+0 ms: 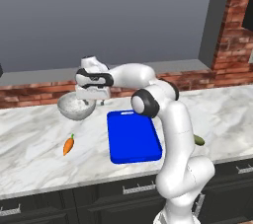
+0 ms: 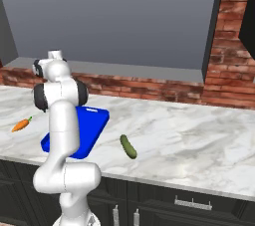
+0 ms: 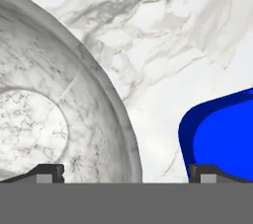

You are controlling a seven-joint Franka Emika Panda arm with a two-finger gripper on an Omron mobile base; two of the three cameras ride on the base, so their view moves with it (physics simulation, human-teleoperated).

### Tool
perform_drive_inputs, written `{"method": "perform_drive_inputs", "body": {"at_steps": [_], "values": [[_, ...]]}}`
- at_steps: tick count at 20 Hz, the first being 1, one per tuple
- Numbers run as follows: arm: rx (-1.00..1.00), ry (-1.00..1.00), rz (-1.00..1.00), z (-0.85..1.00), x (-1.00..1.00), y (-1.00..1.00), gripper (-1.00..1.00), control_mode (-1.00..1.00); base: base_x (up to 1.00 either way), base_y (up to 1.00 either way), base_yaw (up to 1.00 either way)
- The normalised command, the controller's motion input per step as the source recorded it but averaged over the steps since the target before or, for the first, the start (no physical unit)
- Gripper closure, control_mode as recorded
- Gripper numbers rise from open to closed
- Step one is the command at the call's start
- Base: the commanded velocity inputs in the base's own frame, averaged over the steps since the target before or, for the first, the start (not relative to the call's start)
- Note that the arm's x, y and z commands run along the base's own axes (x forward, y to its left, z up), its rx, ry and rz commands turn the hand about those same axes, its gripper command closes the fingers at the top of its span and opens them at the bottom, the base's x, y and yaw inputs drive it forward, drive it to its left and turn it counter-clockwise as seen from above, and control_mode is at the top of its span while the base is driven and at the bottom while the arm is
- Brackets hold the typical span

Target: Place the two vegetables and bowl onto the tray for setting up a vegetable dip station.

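Cucumber (image 1: 199, 140) mostly behind the arm — bowl (image 3: 59, 119) (hand view) cropped.

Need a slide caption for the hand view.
Open gripper straddling the bowl rim, one finger inside, tray corner beside it on the counter.

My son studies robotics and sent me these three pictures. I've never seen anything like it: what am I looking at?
It is a computer-rendered kitchen. A white robot arm stands at a marble counter. Two pictures come from cameras behind the arm, to its left and right; the third looks along its gripper. On the counter lie a blue tray, a grey speckled bowl, an orange carrot and a green cucumber. The tray has nothing on it. The gripper is open, holds nothing, and hangs over the bowl's rim, one fingertip above the bowl's inside, the other on the tray's side.
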Motion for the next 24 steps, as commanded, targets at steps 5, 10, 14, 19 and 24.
{"method": "perform_drive_inputs", "body": {"at_steps": [5,10,14,19,24], "values": [[0.01,-0.11,0.00,-0.15,0.30,0.06,-1.00,-1.00,0.00,0.00,0.00],[0.03,-0.09,0.00,-0.12,0.27,0.09,-1.00,-1.00,0.00,0.00,0.00],[0.07,-0.05,0.00,-0.11,0.13,0.11,1.00,-1.00,0.00,0.00,0.00],[0.06,0.00,-0.01,-0.08,0.11,0.06,1.00,-1.00,0.00,0.00,0.00],[0.03,0.00,0.00,-0.03,0.07,0.00,1.00,-1.00,0.00,0.00,0.00]]}}
